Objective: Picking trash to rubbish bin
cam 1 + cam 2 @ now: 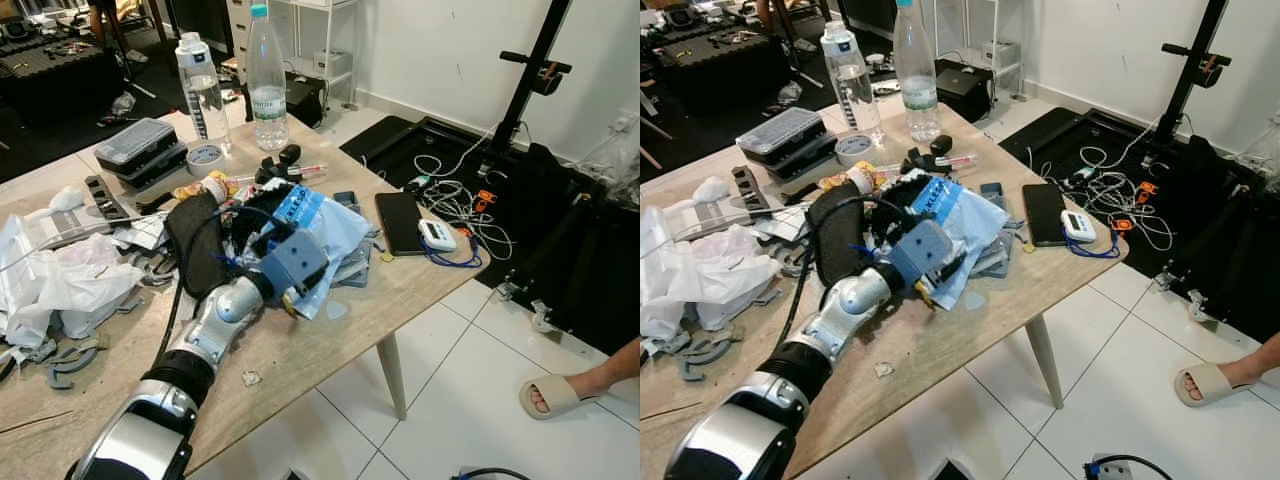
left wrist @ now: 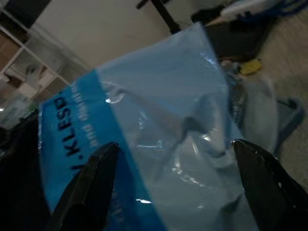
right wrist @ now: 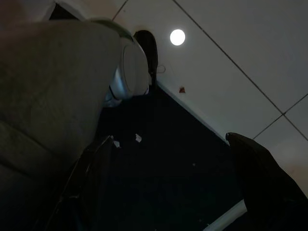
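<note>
the worktop is crowded: two clear water bottles stand at the far side, with a roll of tape and a stack of grey cases near them. white crumpled plastic lies on the robot's left, with grey flat parts scattered around it. a black phone lies toward the right edge, and a small white device on a blue cord rests just beside it. a small scrap lies on bare wood near the front edge.

the front strip of the worktop is mostly bare, and white floor tiles open to the right. cables and black stands crowd the floor beyond. a person's foot in a beige slipper is at the far right on the tiles.

the left gripper reaches over the middle of the worktop, its fingers spread wide on either side of the blue plastic wrapper. the wrapper lies among the clutter in the centre, with the fingers not closed on it. the right gripper hangs low in shade over the floor, its fingers apart and grasping nothing.
</note>
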Controlling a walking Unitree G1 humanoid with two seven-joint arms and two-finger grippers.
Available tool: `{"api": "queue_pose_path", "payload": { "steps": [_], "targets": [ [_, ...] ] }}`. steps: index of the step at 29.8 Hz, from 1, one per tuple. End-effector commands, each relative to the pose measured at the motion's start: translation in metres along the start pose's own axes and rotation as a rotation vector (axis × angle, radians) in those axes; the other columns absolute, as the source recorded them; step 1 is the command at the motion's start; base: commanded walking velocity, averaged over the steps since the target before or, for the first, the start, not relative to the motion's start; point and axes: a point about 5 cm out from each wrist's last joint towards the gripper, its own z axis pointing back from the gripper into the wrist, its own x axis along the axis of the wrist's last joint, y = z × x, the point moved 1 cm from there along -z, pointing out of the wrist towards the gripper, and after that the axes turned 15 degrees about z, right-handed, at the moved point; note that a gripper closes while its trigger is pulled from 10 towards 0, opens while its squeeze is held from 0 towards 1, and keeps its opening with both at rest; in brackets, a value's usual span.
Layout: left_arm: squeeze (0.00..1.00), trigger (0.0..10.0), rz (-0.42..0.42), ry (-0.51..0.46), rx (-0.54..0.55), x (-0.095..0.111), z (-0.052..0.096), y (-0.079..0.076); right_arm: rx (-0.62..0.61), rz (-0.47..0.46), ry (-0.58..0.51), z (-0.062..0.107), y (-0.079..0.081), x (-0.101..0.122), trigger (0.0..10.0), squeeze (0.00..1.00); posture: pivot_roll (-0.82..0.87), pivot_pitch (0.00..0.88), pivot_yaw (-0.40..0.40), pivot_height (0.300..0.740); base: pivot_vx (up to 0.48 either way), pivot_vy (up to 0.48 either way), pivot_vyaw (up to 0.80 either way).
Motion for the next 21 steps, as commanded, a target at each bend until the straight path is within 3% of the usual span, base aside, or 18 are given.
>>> {"api": "queue_pose_path", "payload": {
  "steps": [1,12,18,19,20,21],
  "targets": [
    [0.00,10.0,-0.021,0.046,-0.007,-0.008,0.003,-0.002,0.007,-0.002,0.011,0.000,0.004,-0.004,10.0,0.00,-0.10,0.031,0.064,0.740,0.000,0.000,0.00],
    [0.00,10.0,-0.141,0.145,0.070,-0.014,-0.002,-0.001,0.002,-0.010,0.004,0.000,0.002,-0.002,10.0,0.00,-0.11,0.029,0.066,0.740,0.000,0.000,0.00],
    [0.00,10.0,-0.165,0.229,0.117,-0.025,0.001,0.004,0.004,-0.012,0.004,0.000,0.004,-0.001,10.0,0.00,-0.11,0.032,0.064,0.740,0.000,0.000,0.00],
    [0.00,7.8,-0.161,0.247,0.115,-0.027,0.002,0.004,0.004,-0.012,0.005,0.000,0.004,-0.002,10.0,0.00,-0.11,0.035,0.062,0.740,0.000,0.000,0.00],
    [0.00,3.2,-0.159,0.264,0.113,-0.029,0.002,0.004,0.005,-0.012,0.006,0.000,0.004,-0.002,10.0,0.00,-0.11,0.035,0.062,0.740,0.000,0.000,0.00],
    [0.00,0.0,-0.158,0.278,0.114,-0.032,0.003,0.004,0.005,-0.012,0.007,0.000,0.004,-0.002,10.0,0.00,-0.11,0.035,0.062,0.740,0.000,0.000,0.00]
  ]
}}
